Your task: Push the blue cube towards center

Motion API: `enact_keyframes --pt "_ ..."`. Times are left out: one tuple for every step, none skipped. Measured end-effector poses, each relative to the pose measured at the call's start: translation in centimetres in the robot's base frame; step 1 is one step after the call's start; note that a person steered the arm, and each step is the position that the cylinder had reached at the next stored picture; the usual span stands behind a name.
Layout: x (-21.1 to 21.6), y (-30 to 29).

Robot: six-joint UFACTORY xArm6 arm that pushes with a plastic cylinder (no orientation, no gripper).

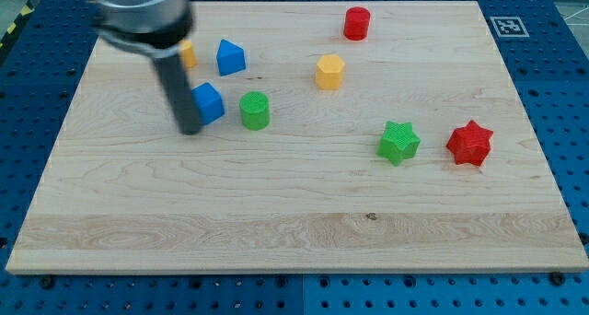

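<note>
The blue cube (209, 102) sits on the wooden board (294, 204) in the upper left part of the view. My tip (189, 129) is at the cube's left side, just below its lower left corner, touching or nearly touching it. The dark rod rises from there toward the view's top left and hides part of the cube's left edge. A green cylinder (255, 110) stands just to the right of the blue cube.
A second blue block, wedge-like (230, 56), lies above the cube. A yellow block (188, 54) is partly hidden behind the rod. A yellow hexagonal block (329, 72), a red cylinder (357, 23), a green star (398, 142) and a red star (470, 143) lie to the right.
</note>
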State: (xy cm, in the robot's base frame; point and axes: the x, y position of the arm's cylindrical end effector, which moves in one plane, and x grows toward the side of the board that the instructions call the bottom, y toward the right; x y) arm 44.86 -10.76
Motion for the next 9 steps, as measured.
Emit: enact_keyframes --pt "0.0 0.8" --pt "-0.6 2.5" --pt "-0.6 2.8" --pt "-0.6 -2.3" --pt "-0.6 -2.3" --pt "-0.6 -2.3" --pt "-6.4 -2.3" --pt "-6.4 -2.2" --pt "-5.3 0.6"
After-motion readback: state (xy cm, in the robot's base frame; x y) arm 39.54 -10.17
